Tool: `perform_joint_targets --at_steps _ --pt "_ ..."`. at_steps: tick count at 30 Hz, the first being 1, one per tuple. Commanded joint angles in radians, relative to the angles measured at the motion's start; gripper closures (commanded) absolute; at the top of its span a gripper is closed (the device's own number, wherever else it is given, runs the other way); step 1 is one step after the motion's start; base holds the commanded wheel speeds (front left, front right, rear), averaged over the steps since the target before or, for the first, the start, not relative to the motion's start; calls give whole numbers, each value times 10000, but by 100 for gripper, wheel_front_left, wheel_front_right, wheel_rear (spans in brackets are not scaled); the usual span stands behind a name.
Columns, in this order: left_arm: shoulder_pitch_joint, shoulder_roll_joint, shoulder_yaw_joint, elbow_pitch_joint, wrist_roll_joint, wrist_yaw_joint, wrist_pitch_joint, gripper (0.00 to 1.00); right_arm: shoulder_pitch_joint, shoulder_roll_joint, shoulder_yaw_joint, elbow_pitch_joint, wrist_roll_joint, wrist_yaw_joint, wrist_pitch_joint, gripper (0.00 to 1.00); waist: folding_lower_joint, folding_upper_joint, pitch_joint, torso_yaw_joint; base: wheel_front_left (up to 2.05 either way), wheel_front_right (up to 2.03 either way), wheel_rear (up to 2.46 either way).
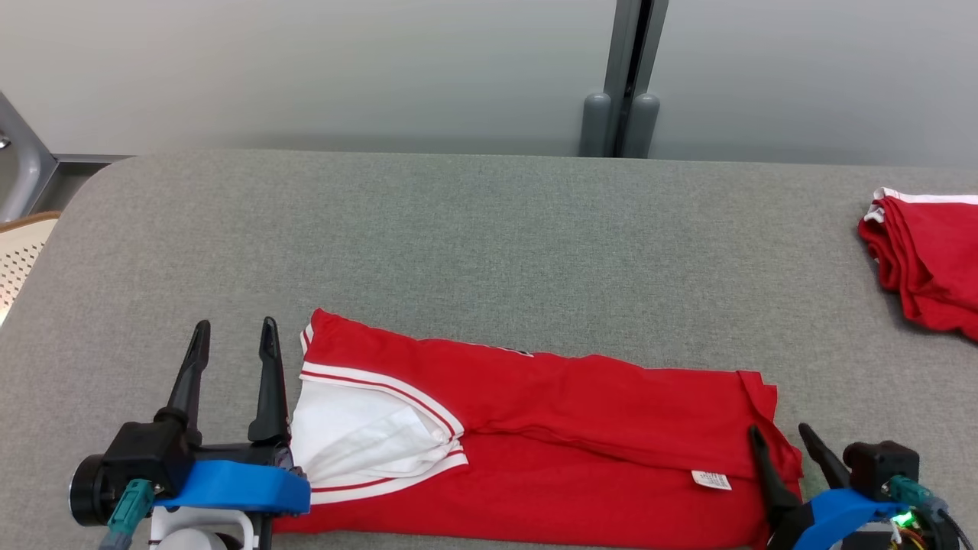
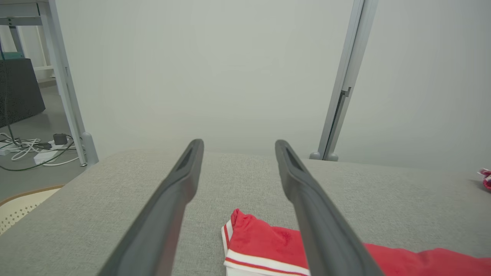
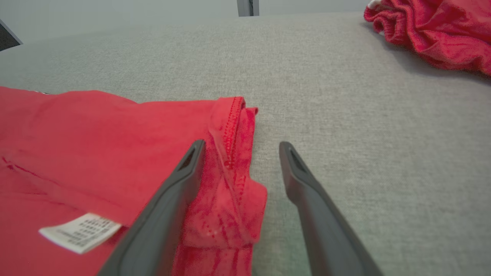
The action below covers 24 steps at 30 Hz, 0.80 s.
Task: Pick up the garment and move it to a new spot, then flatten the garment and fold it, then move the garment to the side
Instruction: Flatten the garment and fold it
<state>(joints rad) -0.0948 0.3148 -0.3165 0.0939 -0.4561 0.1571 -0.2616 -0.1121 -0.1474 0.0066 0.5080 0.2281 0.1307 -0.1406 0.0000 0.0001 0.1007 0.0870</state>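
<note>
The garment point(image 1: 550, 428) is a red jersey with white trim, folded lengthwise into a long strip on the grey table point(image 1: 489, 229) near its front edge. Its white-trimmed end point(image 2: 264, 245) lies at the left; a small white label point(image 3: 78, 232) lies near its right end. My left gripper point(image 1: 233, 336) stands open just left of the garment's left end, with nothing between its fingers. My right gripper point(image 1: 783, 439) is open at the garment's right end point(image 3: 234, 168), one finger over the cloth, the other over bare table.
A second red garment point(image 1: 928, 260) lies bunched at the table's right edge. A perforated cream chair seat point(image 1: 19, 256) sits off the table's left side. A grey post point(image 1: 626, 76) stands behind the table against the pale wall.
</note>
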Motion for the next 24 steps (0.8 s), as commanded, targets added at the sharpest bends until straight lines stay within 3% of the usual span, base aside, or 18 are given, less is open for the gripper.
perform_joint_targets --at_steps 1,9,10,12,18,24 --pt "139 -228 364 5 299 -164 -44 0 238 115 45 165 -72 2 -18 0 0 -1 12 -17 0 0 0" --pt "476 -1229 1808 -57 1459 -890 -45 0 454 558 417 895 173 3 -18 0 0 -1 51 -36 0 0 0" --pt "481 -1353 2008 -86 1588 -969 -45 0 457 615 485 956 244 3 -23 14 0 -1 57 -33 0 0 0" --pt "515 -1563 2301 -60 1820 -1164 -45 0 434 738 633 1025 429 14 -95 100 0 -1 56 -43 0 0 0" --pt "679 -2059 2976 86 2447 -1678 -45 0 232 733 698 1018 740 2 -553 100 0 -1 -18 -94 0 0 0" --pt "744 -2339 3424 158 2855 -2021 -46 0 -45 81 -198 1063 893 -1 -784 100 0 -1 -138 -198 0 0 0"
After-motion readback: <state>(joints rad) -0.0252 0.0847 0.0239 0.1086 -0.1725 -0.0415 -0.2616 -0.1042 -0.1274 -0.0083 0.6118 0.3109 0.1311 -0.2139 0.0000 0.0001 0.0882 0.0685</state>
